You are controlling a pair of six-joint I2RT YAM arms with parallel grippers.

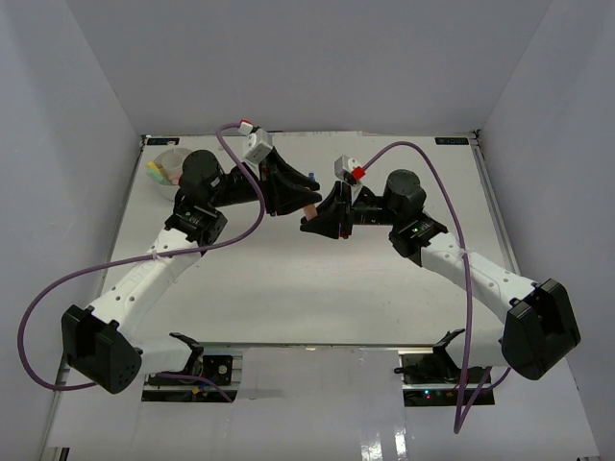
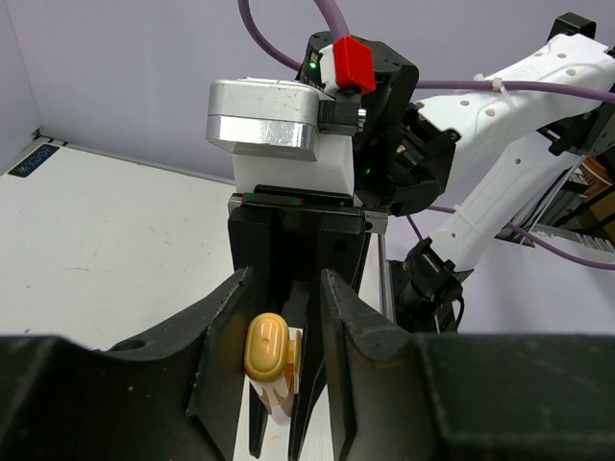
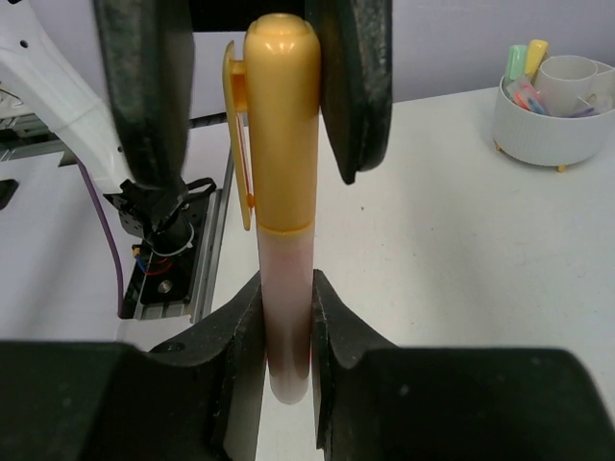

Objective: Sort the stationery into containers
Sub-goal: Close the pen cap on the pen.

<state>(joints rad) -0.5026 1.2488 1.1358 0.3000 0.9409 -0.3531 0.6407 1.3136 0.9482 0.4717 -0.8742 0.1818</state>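
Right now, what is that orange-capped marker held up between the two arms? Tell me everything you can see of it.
The marker looks like stubby plastic: a glossy orange cap with a side clip and a pale pink barrel. It hangs roughly level in the air above the table, between the two arms. The right pincer clamps the barrel. The left pincer straddles the cap, one finger against it, with a gap on the clip side. Nothing else touches it. No label or tip shows.
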